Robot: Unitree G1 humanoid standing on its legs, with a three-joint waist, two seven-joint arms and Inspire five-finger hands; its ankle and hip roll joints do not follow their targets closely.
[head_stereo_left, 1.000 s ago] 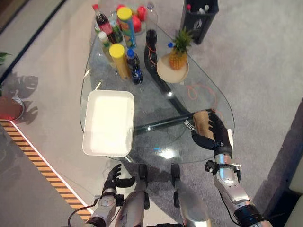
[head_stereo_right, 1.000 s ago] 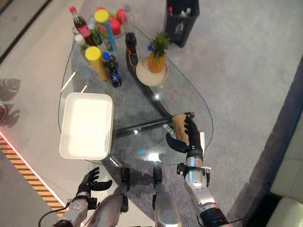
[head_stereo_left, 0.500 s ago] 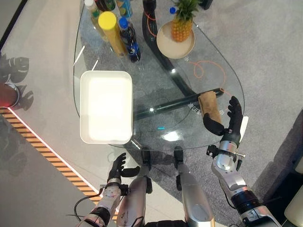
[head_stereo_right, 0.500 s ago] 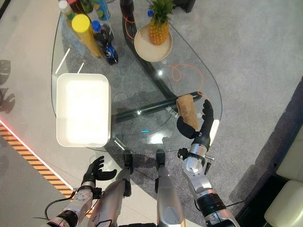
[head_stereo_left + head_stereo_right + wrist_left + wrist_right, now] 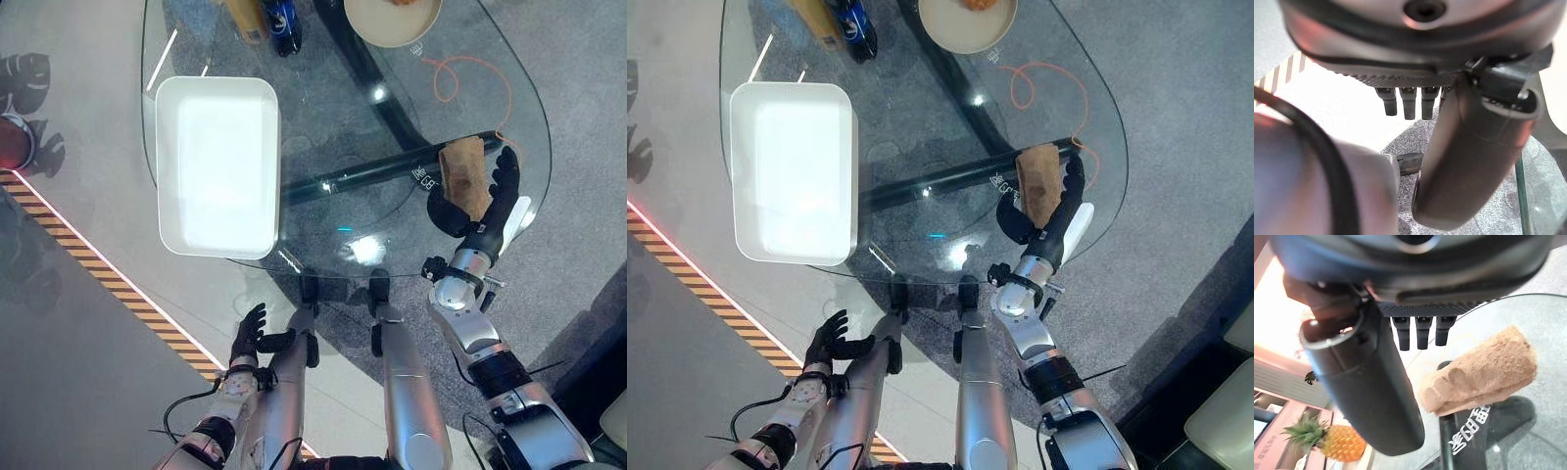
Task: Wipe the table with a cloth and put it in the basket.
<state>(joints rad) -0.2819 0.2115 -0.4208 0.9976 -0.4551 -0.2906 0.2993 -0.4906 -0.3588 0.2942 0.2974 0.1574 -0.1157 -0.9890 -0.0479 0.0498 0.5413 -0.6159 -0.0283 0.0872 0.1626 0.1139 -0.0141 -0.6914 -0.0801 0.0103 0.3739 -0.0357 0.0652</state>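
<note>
Near the right edge of the oval glass table (image 5: 411, 235), the folded tan terry cloth (image 5: 466, 172) lies beside the right hand (image 5: 487, 206), whose relaxed, unclenched fingers should close around it to grasp it.

R hand (image 5: 480, 211) fingers straight, thumb spread; L hand (image 5: 251, 337) low, relaxed.

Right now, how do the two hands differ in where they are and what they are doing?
The right hand is up at the glass table, beside the tan cloth; the left hand hangs low, off the table's near edge, near nothing. Both have relaxed, uncurled fingers.
</note>
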